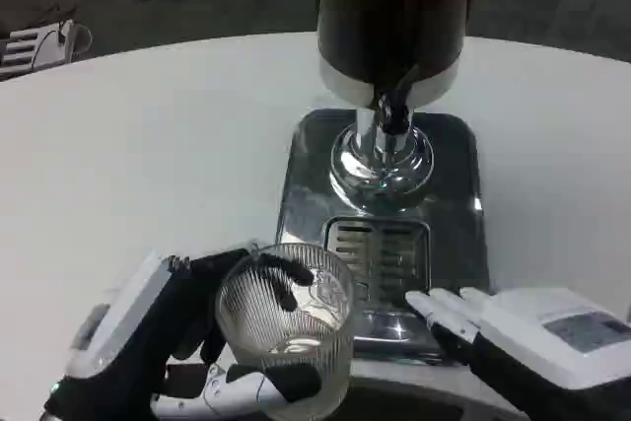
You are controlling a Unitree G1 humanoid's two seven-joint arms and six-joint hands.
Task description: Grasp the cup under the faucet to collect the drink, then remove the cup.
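In the head view we saw our left hand at the lower left of the frame, its fingers wrapped around a clear ribbed cup, dark fingers curling over the rim and side and a white one lying across the base. The cup stood upright and looked empty, though the glass made that hard to judge. It was held in the air at the near left corner of the dispenser's steel tray, just left of the slotted drip grate and well short of the faucet, which hung at the upper centre of the frame beneath the dark dispenser tank and above the shiny round pedestal. Our right hand lay at the lower right, holding nothing, its pale fingers extended and a little apart, the tips hovering at the near right edge of the tray. The white surface spread around the tray on all sides. We judged the grasp to be done and the carrying step to be in hand: the cup had not yet reached the spout. The next move called for us to carry the cup up and to the right over the grate, keep it level, and stop with its mouth directly beneath the faucet, while the right hand stood ready for the tap.
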